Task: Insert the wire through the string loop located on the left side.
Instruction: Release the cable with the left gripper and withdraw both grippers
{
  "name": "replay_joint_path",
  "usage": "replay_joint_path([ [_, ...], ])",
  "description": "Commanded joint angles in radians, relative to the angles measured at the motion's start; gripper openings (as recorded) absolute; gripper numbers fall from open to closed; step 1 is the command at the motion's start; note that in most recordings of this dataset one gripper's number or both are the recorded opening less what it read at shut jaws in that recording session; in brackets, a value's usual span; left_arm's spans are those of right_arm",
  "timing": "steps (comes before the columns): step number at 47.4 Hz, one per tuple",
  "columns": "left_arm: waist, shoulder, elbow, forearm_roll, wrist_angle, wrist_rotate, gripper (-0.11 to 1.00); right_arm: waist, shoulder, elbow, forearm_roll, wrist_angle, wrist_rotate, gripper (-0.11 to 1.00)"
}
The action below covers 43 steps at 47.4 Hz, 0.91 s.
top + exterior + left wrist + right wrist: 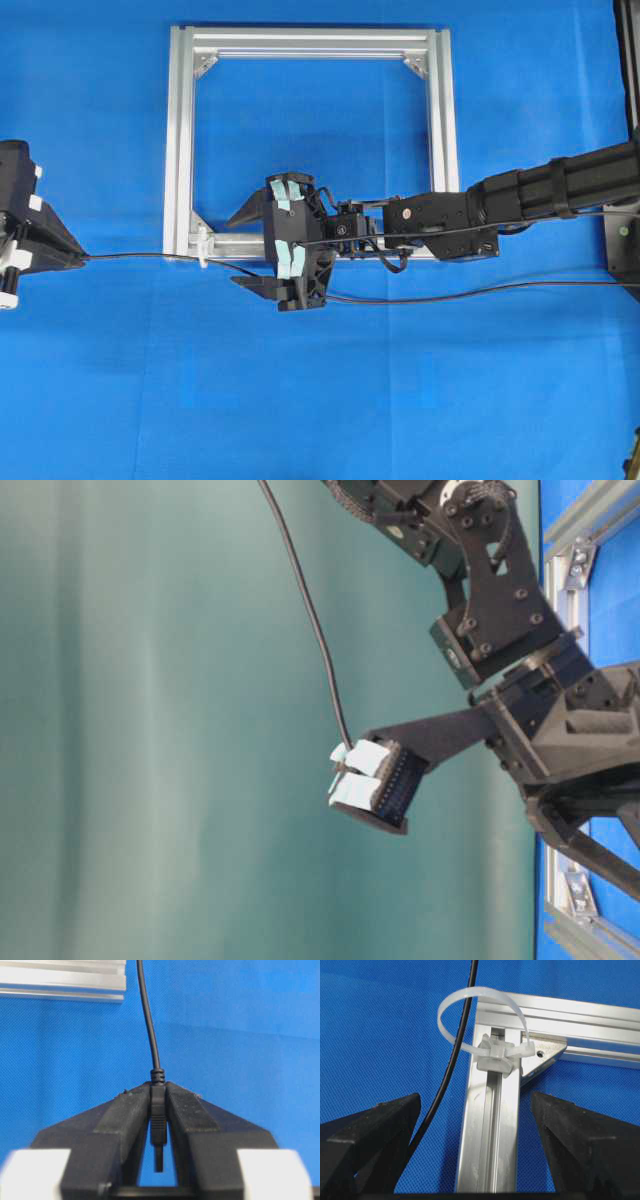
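Left wrist view: the wire's [150, 1035] plug is pinched between the pressed-together jaws of the left gripper [158, 1091]. From there the wire is run through the string loop [482, 1025], fastened at the aluminium frame's [487, 1125] corner. Beside that loop, the right gripper [475, 1125] is held with jaws spread wide, astride the frame's rail.

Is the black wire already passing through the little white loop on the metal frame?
Yes: in the right wrist view the wire runs through the string loop fastened to the frame.
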Motion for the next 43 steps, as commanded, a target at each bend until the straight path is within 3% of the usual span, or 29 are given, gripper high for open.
replay_joint_path([
  [1,-0.005,-0.003,-0.009,0.002,-0.006,-0.002,0.19,0.002,-0.040,-0.015,0.002,-0.005,0.002,0.91],
  [9,-0.005,-0.005,-0.008,0.002,-0.005,-0.002,0.71,0.002,-0.054,-0.011,0.002,-0.003,0.002,0.91],
  [13,-0.005,-0.009,-0.008,0.003,-0.005,-0.002,0.87,0.002,-0.064,-0.008,0.002,-0.003,0.002,0.91],
  [21,-0.003,-0.029,-0.008,0.003,-0.006,0.002,0.82,0.002,-0.100,-0.002,0.002,0.000,0.002,0.91],
  [43,0.003,-0.210,-0.031,0.017,-0.071,0.014,0.83,0.000,-0.250,-0.002,-0.002,0.072,-0.005,0.91],
])
